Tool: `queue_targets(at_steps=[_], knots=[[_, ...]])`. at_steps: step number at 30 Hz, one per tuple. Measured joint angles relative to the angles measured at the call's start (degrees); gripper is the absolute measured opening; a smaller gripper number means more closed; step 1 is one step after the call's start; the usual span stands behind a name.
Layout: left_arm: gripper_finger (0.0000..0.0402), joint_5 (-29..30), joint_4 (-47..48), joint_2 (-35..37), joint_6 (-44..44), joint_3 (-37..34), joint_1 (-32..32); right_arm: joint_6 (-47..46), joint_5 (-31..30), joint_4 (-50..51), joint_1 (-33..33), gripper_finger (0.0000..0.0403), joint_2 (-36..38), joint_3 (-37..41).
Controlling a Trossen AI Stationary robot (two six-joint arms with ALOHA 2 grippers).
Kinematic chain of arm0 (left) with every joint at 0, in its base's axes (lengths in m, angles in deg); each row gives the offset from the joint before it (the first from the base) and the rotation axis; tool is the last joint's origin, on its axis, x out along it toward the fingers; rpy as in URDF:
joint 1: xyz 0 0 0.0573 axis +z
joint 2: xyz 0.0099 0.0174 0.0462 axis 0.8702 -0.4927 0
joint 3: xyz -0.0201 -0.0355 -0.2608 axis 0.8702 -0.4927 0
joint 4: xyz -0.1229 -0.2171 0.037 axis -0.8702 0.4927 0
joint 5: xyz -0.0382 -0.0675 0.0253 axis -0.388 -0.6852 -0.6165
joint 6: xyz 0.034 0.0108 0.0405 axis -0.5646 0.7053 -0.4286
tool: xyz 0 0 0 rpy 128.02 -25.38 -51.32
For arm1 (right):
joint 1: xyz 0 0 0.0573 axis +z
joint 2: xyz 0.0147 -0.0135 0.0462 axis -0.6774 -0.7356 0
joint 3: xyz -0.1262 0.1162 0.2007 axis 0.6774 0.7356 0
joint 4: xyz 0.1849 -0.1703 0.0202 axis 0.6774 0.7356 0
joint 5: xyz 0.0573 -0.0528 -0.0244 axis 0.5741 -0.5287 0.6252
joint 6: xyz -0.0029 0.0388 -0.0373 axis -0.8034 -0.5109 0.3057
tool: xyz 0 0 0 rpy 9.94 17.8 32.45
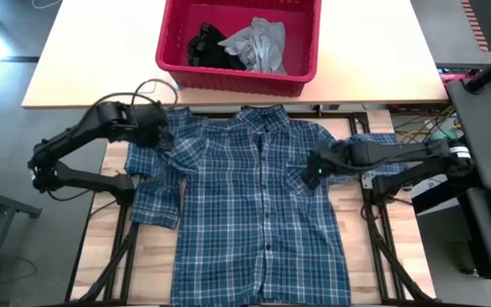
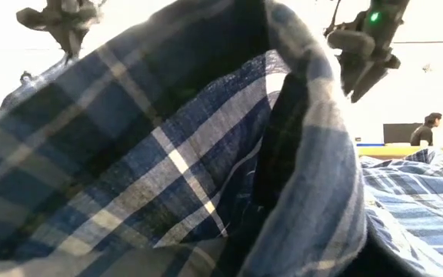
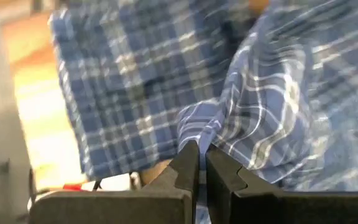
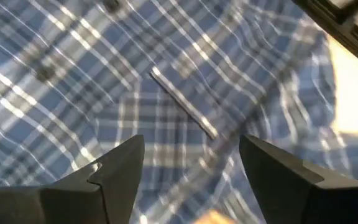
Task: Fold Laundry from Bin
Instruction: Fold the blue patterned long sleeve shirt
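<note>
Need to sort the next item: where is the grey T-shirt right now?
In the high view the grey T-shirt lies crumpled in the red bin at the table's far edge, right of a black garment.

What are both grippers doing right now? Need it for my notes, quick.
Left gripper: closed, pinching the plaid shirt at its shoulder.
Right gripper: open above the shirt's chest, holding nothing.

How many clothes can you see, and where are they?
3. The plaid shirt lies spread on the table. A grey T-shirt and a black garment sit in the red bin. More could hide underneath them.
</note>
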Motion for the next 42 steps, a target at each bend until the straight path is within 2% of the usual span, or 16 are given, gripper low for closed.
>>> queue_targets(at_steps=[5,10,15,20,24,27,30,36,39,42], knots=[[0.0,-1.4,-0.4,2.5,2.9,-12.2,1.2,11.8,7.1,-12.8,-11.1,0.027,0.5,4.6],[0.003,-1.4,-1.0,1.5,-0.1,-20.5,1.7,19.2,12.2,-14.9,-26.2,0.0268,-3.4,4.8],[0.0115,-1.9,-1.0,0.0,-7.5,-21.5,5.5,28.0,16.1,-15.3,-39.8,0.0265,-7.7,4.0],[0.0217,-13.3,-9.1,-1.2,-22.5,-17.8,10.4,31.6,24.0,-18.6,-48.8,0.0262,-11.9,3.9],[0.0273,-14.7,-21.3,-2.3,-31.8,-14.1,10.7,34.9,25.1,-22.6,-51.0,0.0256,-13.5,3.9],[0.0286,-12.9,-33.2,-4.9,-34.8,-14.3,11.1,37.1,25.3,-24.4,-51.3,0.0251,-13.9,3.9],[0.028,-7.4,-41.9,-9.2,-35.8,-15.7,11.1,39.7,25.4,-23.8,-51.3,0.0249,-14.0,3.9],[0.0252,-6.8,-49.6,-18.5,-48.3,-16.9,11.7,45.5,27.9,-23.4,-51.3,0.0251,-13.9,4.4],[0.0237,-8.5,-51.4,-22.0,-53.2,-17.0,14.0,46.9,29.1,-23.1,-51.3,0.0249,-13.8,4.8],[0.0227,-13.5,-56.3,-24.5,-57.1,-17.0,17.3,47.3,30.0,-23.1,-51.3,0.0245,-13.7,4.9]])
